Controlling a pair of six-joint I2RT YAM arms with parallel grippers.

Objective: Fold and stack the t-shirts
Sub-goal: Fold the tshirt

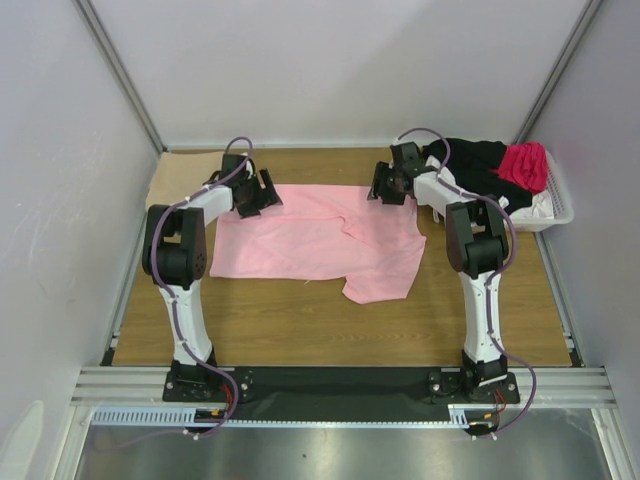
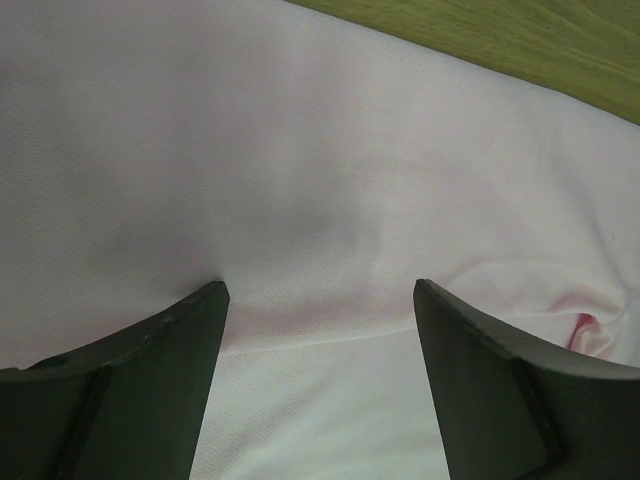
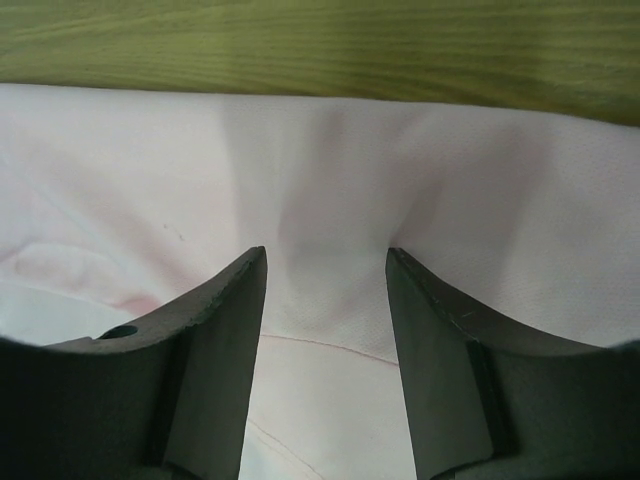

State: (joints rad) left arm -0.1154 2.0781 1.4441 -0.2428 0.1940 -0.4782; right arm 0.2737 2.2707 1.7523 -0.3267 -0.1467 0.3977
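Because the light pink t-shirt [image 1: 320, 240] is only partly folded, left tool [image 2: 320, 295] and right tool [image 3: 325, 255] sit spread at its far edge.

- Top external: high and behind, overlooking the whole counter [image 1: 330, 330].
- Wrist views: close, looking between own jaws onto the pink t-shirt [image 2: 300, 150], shared by all.

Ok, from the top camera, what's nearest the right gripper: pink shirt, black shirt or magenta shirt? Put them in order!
1. Pink shirt: right under the right gripper, mid-table.
2. Black shirt: to its right, at the basket's left end.
3. Magenta shirt: farther right, in the same basket.
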